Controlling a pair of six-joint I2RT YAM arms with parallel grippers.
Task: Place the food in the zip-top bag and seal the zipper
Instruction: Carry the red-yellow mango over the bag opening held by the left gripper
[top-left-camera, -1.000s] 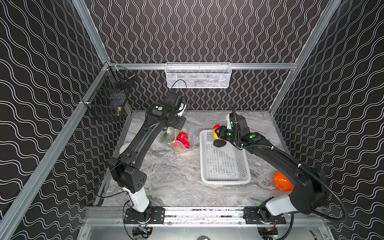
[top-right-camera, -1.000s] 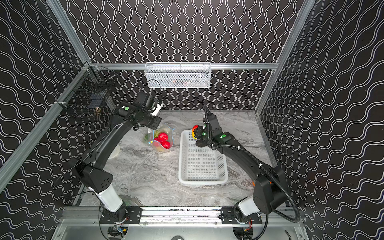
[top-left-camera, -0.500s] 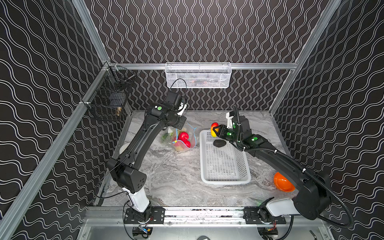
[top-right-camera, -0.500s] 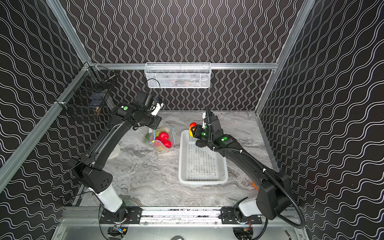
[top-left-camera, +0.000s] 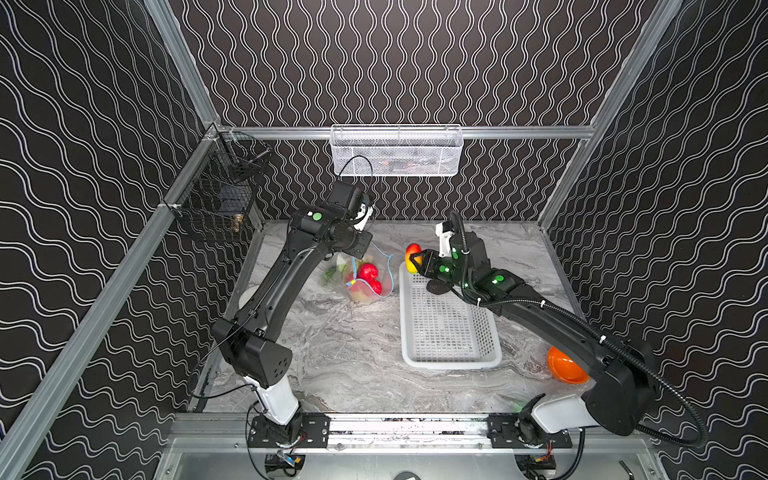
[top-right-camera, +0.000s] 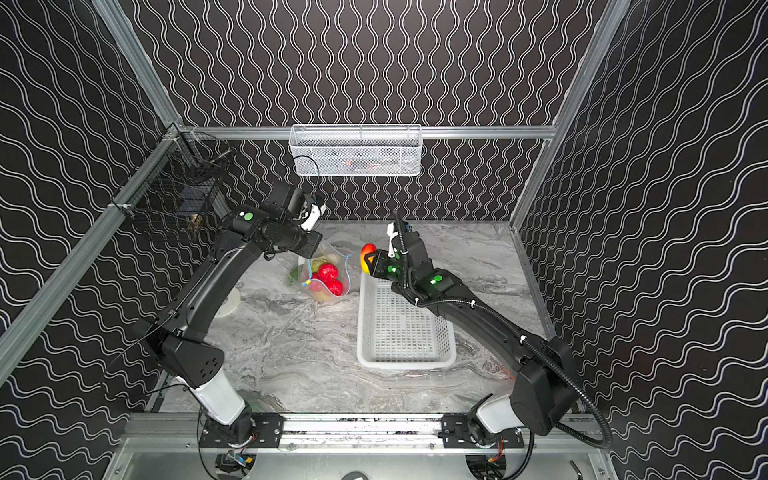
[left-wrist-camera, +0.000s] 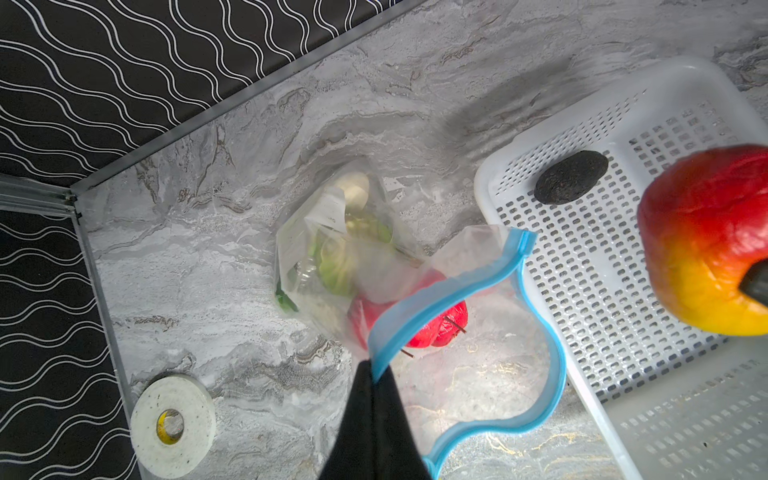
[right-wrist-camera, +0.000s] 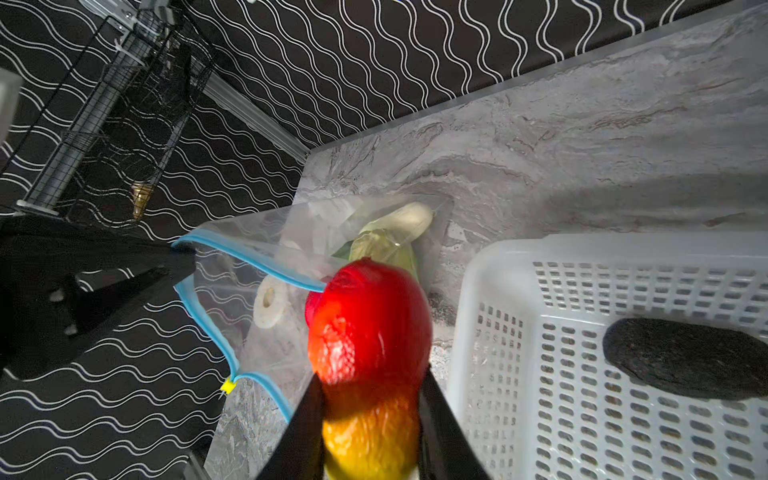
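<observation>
The clear zip-top bag (top-left-camera: 365, 278) lies at the back of the table, left of the basket. It holds red fruits (left-wrist-camera: 436, 328), a green cabbage (left-wrist-camera: 336, 266) and a white radish (right-wrist-camera: 407, 216). My left gripper (left-wrist-camera: 374, 370) is shut on the light-blue zipper (left-wrist-camera: 440, 297) and holds the mouth up and open. The yellow slider tab (right-wrist-camera: 228, 386) sits at one end of the zipper. My right gripper (right-wrist-camera: 370, 386) is shut on a red-and-yellow fruit (top-left-camera: 412, 252), in the air over the basket's far left corner, just right of the bag's mouth. A dark item (left-wrist-camera: 571, 176) lies in the basket.
The white perforated basket (top-left-camera: 449, 361) stands right of centre under the right arm. A tape roll (left-wrist-camera: 172, 424) lies by the left wall and an orange bowl (top-left-camera: 563, 368) at the front right. A white wire basket (top-left-camera: 395, 151) and a black cage (top-left-camera: 216, 199) hang on the walls.
My right gripper has carried the red-and-yellow fruit left from the basket's far end towards the bag's mouth. The left gripper has kept its hold on the zipper and stayed put.
</observation>
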